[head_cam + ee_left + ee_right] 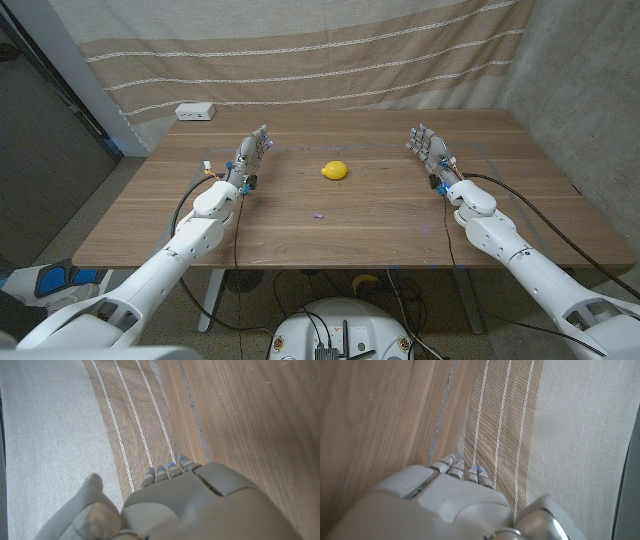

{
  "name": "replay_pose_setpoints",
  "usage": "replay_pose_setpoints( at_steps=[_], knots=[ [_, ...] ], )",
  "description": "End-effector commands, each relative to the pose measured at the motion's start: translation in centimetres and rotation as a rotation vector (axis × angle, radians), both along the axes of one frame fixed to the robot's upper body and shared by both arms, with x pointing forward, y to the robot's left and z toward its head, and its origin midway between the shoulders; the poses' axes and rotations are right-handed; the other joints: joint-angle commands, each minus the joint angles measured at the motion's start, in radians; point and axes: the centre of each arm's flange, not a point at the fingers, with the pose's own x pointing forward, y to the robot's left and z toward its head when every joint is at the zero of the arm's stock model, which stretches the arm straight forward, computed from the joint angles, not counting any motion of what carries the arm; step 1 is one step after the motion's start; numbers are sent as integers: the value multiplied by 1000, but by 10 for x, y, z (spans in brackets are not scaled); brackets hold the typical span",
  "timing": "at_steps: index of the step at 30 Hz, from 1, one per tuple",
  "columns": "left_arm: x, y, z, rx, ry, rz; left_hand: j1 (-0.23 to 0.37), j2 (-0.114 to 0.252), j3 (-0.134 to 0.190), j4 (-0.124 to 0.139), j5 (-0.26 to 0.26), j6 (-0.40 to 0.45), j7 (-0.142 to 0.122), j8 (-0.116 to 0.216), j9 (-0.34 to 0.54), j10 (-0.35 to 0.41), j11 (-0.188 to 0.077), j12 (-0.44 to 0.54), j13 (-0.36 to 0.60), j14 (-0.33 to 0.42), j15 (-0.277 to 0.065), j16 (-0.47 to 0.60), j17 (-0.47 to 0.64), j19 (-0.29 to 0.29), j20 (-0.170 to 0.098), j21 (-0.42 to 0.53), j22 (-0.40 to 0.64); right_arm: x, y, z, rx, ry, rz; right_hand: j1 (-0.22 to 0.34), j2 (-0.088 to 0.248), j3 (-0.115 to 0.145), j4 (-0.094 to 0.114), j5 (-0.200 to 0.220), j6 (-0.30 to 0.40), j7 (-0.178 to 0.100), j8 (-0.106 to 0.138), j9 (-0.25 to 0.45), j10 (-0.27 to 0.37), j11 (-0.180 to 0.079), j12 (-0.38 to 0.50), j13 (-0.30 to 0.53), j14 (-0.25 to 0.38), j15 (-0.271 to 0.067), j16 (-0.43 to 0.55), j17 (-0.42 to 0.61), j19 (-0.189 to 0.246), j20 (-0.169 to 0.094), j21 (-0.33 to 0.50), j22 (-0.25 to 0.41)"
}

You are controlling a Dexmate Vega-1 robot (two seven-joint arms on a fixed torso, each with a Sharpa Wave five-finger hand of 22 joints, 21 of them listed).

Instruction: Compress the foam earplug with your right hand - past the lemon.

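A yellow lemon (335,171) lies near the middle of the wooden table (380,230). A tiny purple piece (319,214), which looks like the foam earplug, lies on the robot's side of the lemon, slightly left of it. My right hand (428,148) is raised at the far right, fingers extended and apart, holding nothing, well right of the lemon. My left hand (252,152) mirrors it at the far left, also holding nothing. The wrist views look over the palm of each hand, left hand (200,505) and right hand (435,505), toward the table's far edge.
A white box (195,112) sits at the table's far left corner. A striped curtain (300,60) hangs behind the table and appears in the left wrist view as the curtain (130,435). A grey wall (590,90) stands on the right.
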Motion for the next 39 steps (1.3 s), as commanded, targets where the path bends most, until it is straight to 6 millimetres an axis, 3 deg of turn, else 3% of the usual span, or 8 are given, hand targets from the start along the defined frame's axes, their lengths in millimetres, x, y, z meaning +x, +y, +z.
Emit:
replay_pose_setpoints(
  at_steps=[1,3,5,9,11,16,28,39],
  knots=[
    [3,-5,16,-16,-15,-8,5,65,9,8,9,-10,-1,8,1,-13,1,5,4,-14,0,7,5,-8,-4,-3,2,1,-23,-4,92,-20,-27,-7,21,3,17,6,11,10,9,5,13,6,6,3,10,-32,2,2,14,-36,1,2],
    [4,-6,15,-14,-15,-10,4,64,9,10,9,-9,-3,9,1,-12,-1,5,4,-15,-2,8,5,-7,-4,-4,2,0,-25,-4,88,-18,-45,-17,0,-4,18,4,17,18,12,5,19,11,9,3,18,-20,-2,-5,14,-21,-4,1],
    [5,-6,15,-8,-13,-7,4,63,9,11,10,-9,-4,9,1,-12,0,6,4,-15,-3,8,5,-6,-2,-5,2,-1,-27,-4,94,-22,-69,-27,-23,-19,10,1,22,33,14,5,33,29,12,2,34,15,-3,-15,7,23,-14,2],
    [5,-6,14,-13,-13,-6,1,54,4,12,9,-7,-9,10,1,-11,-4,7,4,-14,-8,10,5,-4,0,-8,2,-4,-29,-5,106,-38,-99,-31,-29,-32,-13,-1,47,54,21,5,72,55,22,3,104,62,18,-23,29,81,-20,5],
    [5,-5,15,-7,-15,-5,-4,29,-12,1,6,-6,-13,11,1,-11,-8,8,4,-14,-11,8,1,-1,7,-14,2,-6,-29,-4,107,-44,-113,-27,-28,-33,-25,-3,58,58,25,6,85,56,25,4,139,58,32,-21,40,97,-20,7],
    [4,-2,15,-11,-10,-4,-9,14,-27,-12,3,-7,-9,11,1,-11,-3,9,4,-14,-7,7,-2,3,10,-20,2,-9,-29,-2,91,-57,-140,-23,-31,-33,-35,-4,60,61,25,7,88,60,25,5,149,61,36,-20,46,103,-20,8],
    [2,7,11,-12,4,2,-11,21,-35,-22,3,-1,-8,13,0,-3,1,13,4,-7,-2,8,-4,19,25,-24,2,-29,-18,11,-10,-134,-285,23,-27,-14,-91,6,75,51,29,7,107,55,27,7,157,59,37,-20,56,123,-26,9],
    [2,10,10,-13,-3,-4,-12,25,-40,-27,4,0,-7,13,0,-1,2,13,4,-5,0,9,-4,27,27,-27,2,-46,-8,25,-103,-220,-355,49,-33,-6,-127,11,91,37,33,7,127,52,31,8,173,55,43,-19,67,135,-27,11]
  ],
)
